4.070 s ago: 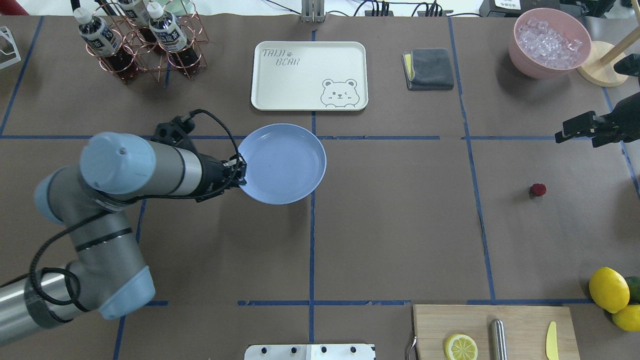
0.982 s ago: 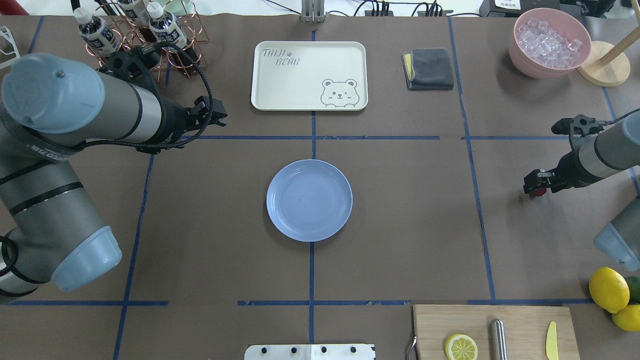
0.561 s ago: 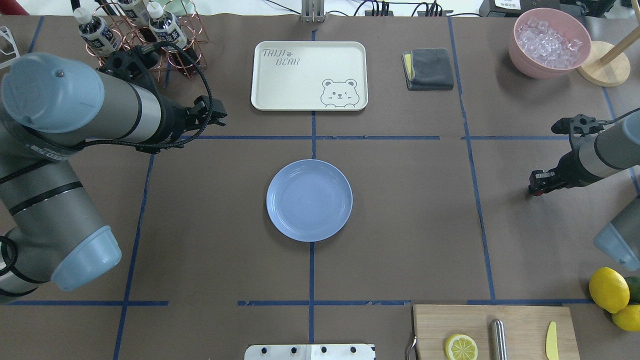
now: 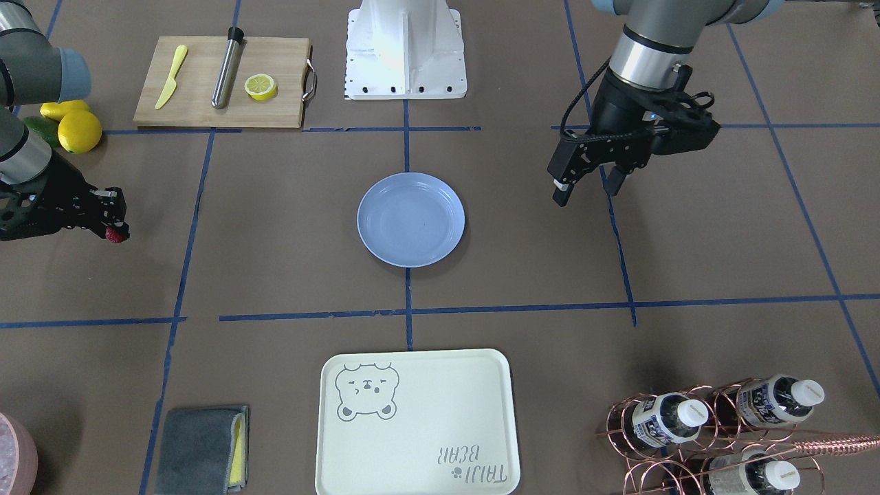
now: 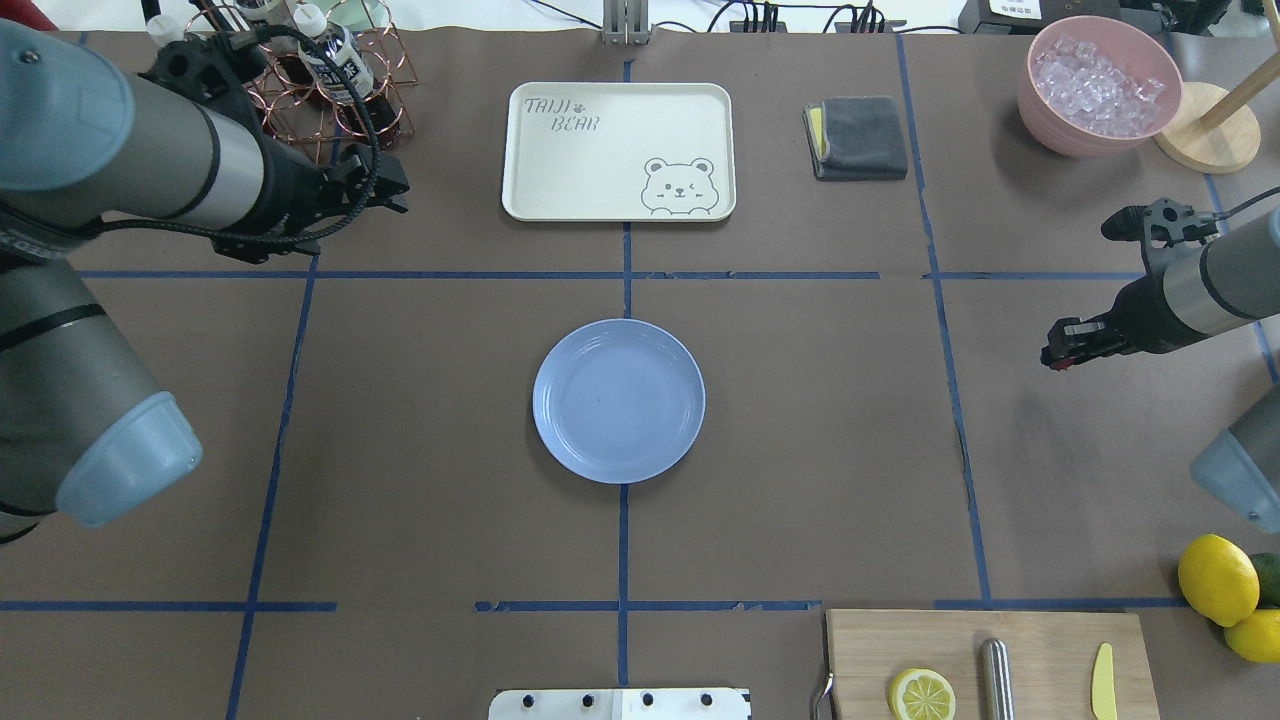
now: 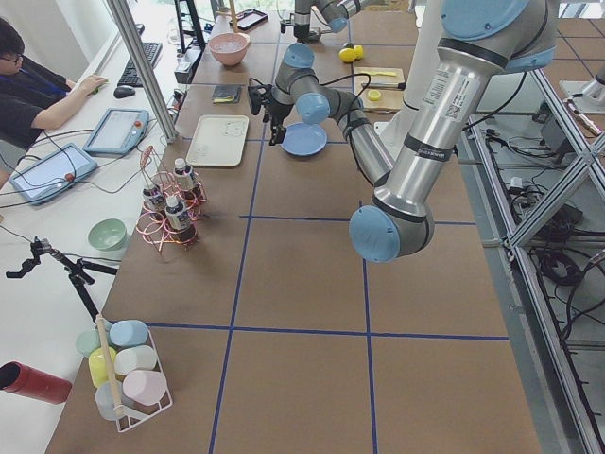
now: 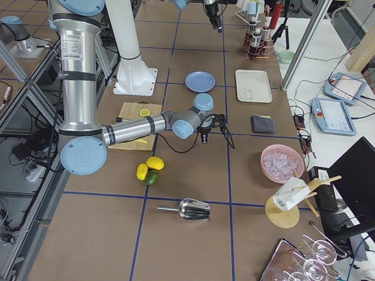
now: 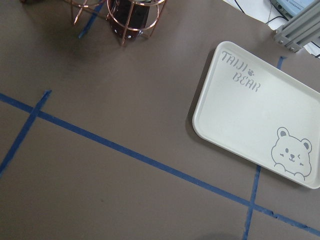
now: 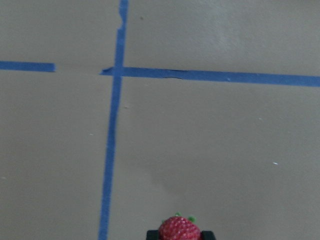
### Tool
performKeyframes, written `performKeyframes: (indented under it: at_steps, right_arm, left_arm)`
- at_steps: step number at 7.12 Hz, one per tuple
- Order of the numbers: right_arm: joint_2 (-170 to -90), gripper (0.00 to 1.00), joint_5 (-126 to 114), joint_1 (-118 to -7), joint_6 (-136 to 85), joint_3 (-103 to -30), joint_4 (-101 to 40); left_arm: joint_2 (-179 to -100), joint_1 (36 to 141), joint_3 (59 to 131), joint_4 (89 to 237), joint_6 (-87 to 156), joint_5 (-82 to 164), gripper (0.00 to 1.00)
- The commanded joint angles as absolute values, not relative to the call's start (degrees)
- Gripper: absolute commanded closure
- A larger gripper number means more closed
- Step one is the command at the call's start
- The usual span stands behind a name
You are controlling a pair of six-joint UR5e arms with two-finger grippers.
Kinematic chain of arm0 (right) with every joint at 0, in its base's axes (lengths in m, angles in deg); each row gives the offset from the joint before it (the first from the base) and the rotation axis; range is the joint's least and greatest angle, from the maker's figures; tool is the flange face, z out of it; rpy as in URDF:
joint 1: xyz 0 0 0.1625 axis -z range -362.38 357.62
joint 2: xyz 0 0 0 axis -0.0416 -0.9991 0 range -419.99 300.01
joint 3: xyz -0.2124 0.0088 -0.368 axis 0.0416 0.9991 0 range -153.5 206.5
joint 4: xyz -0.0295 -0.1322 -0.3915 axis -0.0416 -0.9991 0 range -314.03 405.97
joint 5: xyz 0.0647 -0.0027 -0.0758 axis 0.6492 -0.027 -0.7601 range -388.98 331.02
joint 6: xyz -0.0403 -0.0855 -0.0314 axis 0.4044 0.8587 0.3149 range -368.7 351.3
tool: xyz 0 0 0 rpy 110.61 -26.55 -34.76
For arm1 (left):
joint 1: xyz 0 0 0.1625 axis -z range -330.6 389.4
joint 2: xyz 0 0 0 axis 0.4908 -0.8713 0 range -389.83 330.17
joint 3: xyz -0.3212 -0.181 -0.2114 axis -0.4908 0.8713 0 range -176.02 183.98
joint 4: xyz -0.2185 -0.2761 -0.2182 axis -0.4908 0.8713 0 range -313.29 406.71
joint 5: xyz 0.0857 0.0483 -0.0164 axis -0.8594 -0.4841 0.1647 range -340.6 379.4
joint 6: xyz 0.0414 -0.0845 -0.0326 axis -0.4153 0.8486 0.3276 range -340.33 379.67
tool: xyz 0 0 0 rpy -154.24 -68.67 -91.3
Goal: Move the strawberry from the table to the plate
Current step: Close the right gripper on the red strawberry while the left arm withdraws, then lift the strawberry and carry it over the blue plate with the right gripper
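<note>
The strawberry (image 9: 179,228), small and dark red, is pinched between the fingertips of my right gripper (image 4: 112,225), which is shut on it a little above the brown table (image 5: 800,420) at the right side. In the overhead view only a red sliver shows under the right gripper (image 5: 1056,356). The light blue plate (image 5: 618,400) lies at the table's middle with nothing in it, well to the left of the berry. My left gripper (image 4: 584,194) hangs open above the far left, holding nothing, apart from the plate (image 4: 411,218).
A cream bear tray (image 5: 618,150) lies beyond the plate, a grey cloth (image 5: 857,137) to its right. A pink bowl of ice (image 5: 1100,85) stands far right, a copper bottle rack (image 5: 300,70) far left. A cutting board (image 5: 990,655) and lemons (image 5: 1217,578) sit near right.
The left arm set the plate at the table's middle, let go and drew back to the far left. The right gripper came down, shut on the strawberry and lifted it slightly.
</note>
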State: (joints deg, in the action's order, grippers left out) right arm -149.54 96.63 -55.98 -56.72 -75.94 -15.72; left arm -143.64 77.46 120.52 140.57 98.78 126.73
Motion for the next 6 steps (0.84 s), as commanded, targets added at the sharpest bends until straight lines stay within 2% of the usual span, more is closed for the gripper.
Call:
performKeyframes:
  at_steps: [1,3,6]
  right_arm:
    - [-139.51,1.0,98.54,-56.35,-57.47,-77.47,-24.71]
    - [-126.94,1.0,99.6,-53.39,-62.45,-78.0,-35.99]
    - [-115.83,1.0,90.06,-41.45,-75.73,-73.1,-36.21]
  left_arm:
    - [-139.63,83.16,120.88,138.91,84.95,127.33,0.0]
    - [-134.18,87.65,120.18,138.82,67.92,128.81,0.0]
    - [-129.51,97.66,114.31,139.69,46.97,134.01,0.0]
